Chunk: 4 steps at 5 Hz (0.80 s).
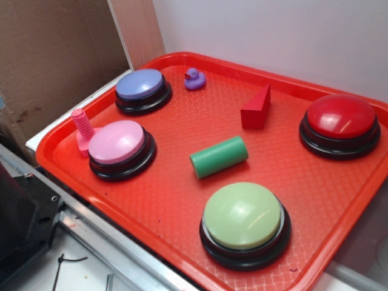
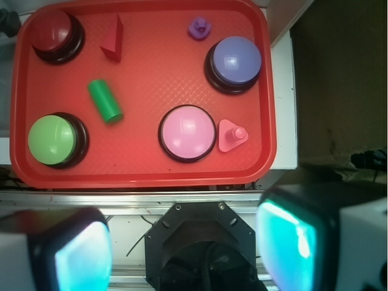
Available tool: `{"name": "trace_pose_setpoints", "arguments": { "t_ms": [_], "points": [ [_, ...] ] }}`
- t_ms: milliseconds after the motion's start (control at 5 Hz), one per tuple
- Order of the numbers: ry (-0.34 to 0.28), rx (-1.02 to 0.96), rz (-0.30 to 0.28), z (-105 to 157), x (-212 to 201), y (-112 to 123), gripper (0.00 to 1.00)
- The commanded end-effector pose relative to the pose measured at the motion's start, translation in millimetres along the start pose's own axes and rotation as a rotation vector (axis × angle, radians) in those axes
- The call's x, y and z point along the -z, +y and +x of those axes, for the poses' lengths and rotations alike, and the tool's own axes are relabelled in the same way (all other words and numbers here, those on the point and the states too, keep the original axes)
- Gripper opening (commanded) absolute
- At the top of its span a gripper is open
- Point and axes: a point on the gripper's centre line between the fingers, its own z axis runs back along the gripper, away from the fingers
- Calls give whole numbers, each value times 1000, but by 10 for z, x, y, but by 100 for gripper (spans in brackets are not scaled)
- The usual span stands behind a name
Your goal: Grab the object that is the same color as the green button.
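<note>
The green cylinder (image 1: 219, 157) lies on its side near the middle of the red tray (image 1: 182, 206) — apart from every button, between the green button (image 1: 244, 217) nearer the front and the red wedge block (image 1: 256, 109) farther back. In the wrist view the end effector (image 2: 185, 251) hangs wide and empty over the tray's near edge, its fingers (image 2: 288, 242) well apart.

The tool (image 2: 185, 248) shows only in the wrist view, at the bottom edge. Its two fingers (image 2: 73, 254) stand wide apart, blurred, each with a glowing cyan inner pad, and nothing sits between them. The exterior view shows no arm.
</note>
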Motion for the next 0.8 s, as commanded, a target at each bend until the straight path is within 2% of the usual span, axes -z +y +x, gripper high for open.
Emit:
{"name": "trace_pose_setpoints", "arguments": {
  "t_ms": [0, 200, 400, 600],
  "points": [
    [0, 0, 0, 0, 0, 0, 100],
    [0, 0, 0, 0, 0, 0, 100],
    [1, 103, -13, 234, 35, -343, 100],
    [45, 351, -33, 383, 159, -893, 100]
  ]
}}
